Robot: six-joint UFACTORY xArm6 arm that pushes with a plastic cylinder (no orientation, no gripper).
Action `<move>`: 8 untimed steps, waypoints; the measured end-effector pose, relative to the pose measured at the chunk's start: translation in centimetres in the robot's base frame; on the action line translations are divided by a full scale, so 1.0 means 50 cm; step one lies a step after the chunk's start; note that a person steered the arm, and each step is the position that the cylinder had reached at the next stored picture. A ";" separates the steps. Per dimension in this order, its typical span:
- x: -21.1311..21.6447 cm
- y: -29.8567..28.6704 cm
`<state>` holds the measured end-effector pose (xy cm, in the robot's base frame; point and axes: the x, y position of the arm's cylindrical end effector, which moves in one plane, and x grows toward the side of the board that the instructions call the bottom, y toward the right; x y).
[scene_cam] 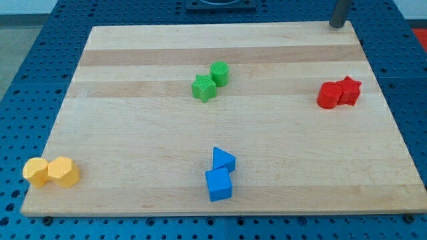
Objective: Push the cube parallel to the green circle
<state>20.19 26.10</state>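
The blue cube [219, 185] is being seen near the counter's [133, 133] bottom edge, touching a blue triangle [223, 160], well below the green circle [219, 73]. The tip [337, 25], carrying no end effector, is being held at the top right corner.

No readable text, labels, brands, numbers or signs anywhere in frame; tabletop [133, 133] is plain wood grain, unmarked; the coloured blocks carry no print on any visible face; the blue perforated surface around it shows holes only, no markings.
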 end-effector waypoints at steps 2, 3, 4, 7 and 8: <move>0.008 -0.002; 0.086 -0.045; 0.118 -0.072; 0.154 -0.107; 0.182 -0.107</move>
<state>29.27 20.74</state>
